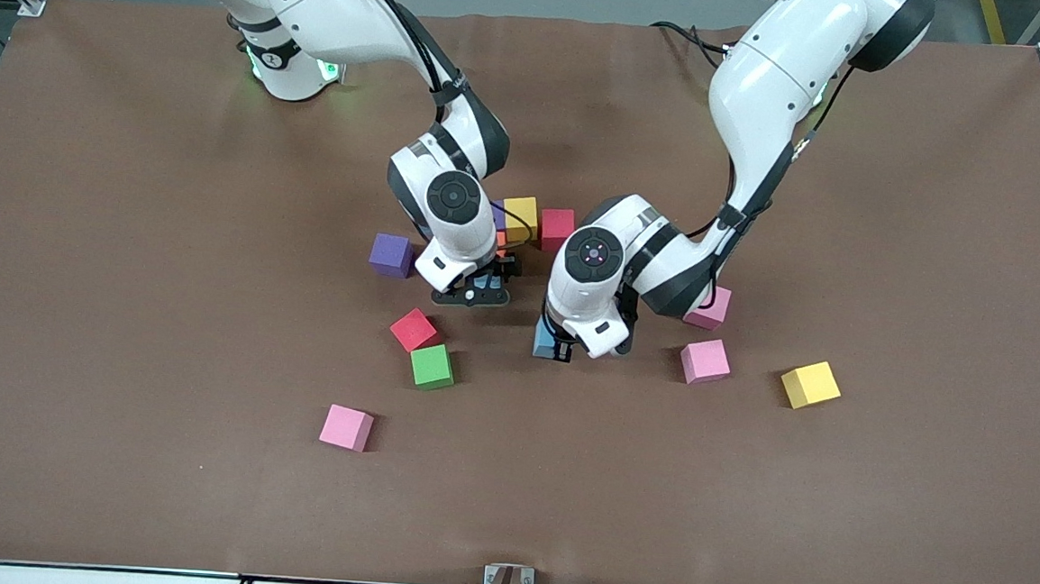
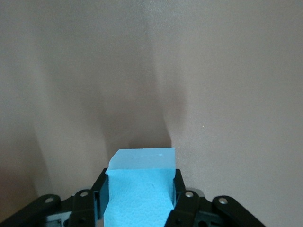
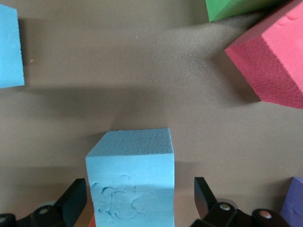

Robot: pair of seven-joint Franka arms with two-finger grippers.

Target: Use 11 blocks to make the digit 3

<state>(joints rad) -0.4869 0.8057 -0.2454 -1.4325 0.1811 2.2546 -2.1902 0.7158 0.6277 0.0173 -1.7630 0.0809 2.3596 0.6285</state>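
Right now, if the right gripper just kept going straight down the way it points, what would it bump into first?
Most likely the blue block that sits between the open fingers of the right gripper; under it is the table. How much gap remains is hard to judge.

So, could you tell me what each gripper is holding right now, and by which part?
The left gripper is shut on a blue block, pinching two side faces. The right gripper is open around another blue block, holding nothing.

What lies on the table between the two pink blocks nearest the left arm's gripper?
Nothing: bare brown table separates the pink block partly under the arm from the pink block nearer the camera, shown in the front view.
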